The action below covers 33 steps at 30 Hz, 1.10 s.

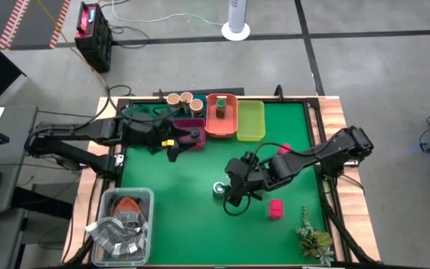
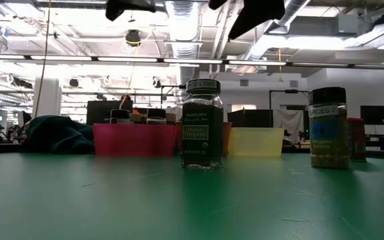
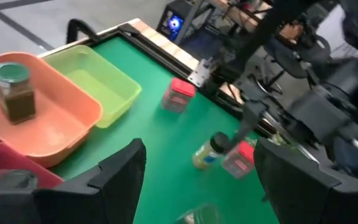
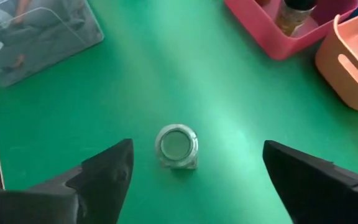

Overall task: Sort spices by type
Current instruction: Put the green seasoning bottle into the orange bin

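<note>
Hovering above the middle of the green table, the right gripper has its fingers spread wide apart and grips nothing. Directly below it, between the fingers in the right wrist view, a glass oregano jar stands upright on the mat, untouched. The left gripper sits over the magenta tray at the far side, fingers apart and empty; a dark-topped jar stands in that tray. A green-topped jar stands in the orange tray, beside the yellow-green tray. Three tan-topped jars stand near the far edge. One pink box lies near the right arm; a second pink box stands nearer the table's right edge.
</note>
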Each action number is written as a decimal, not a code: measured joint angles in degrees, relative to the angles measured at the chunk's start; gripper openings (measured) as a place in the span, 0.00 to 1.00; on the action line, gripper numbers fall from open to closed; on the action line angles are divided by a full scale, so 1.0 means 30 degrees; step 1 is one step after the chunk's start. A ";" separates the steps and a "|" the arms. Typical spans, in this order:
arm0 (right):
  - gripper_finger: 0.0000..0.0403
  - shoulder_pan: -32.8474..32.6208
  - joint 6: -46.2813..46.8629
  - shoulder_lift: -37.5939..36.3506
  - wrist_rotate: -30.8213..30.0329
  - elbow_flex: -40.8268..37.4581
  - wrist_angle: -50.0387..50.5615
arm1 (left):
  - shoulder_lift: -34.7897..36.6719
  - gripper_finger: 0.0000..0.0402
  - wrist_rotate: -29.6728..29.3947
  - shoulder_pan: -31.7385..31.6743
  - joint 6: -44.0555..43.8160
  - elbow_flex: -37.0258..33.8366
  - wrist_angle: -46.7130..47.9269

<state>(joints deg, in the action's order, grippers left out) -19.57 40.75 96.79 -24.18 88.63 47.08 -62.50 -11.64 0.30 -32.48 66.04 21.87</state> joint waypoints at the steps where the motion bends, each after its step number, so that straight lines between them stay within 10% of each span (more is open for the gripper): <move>1: 0.97 0.0010 -0.0010 0.0000 -0.0001 0.0001 0.0001 | 0.0000 0.71 -0.0229 0.0371 0.0110 0.0000 -0.0001; 33: 0.99 0.0699 -0.1233 0.3449 0.1376 0.0009 -0.2281 | 0.0313 0.71 -0.2818 0.4413 -0.0411 -0.0007 0.1507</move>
<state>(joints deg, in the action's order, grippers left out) -17.47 37.05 107.14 -20.05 88.66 40.24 -61.56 -20.10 13.54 -33.71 66.02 26.39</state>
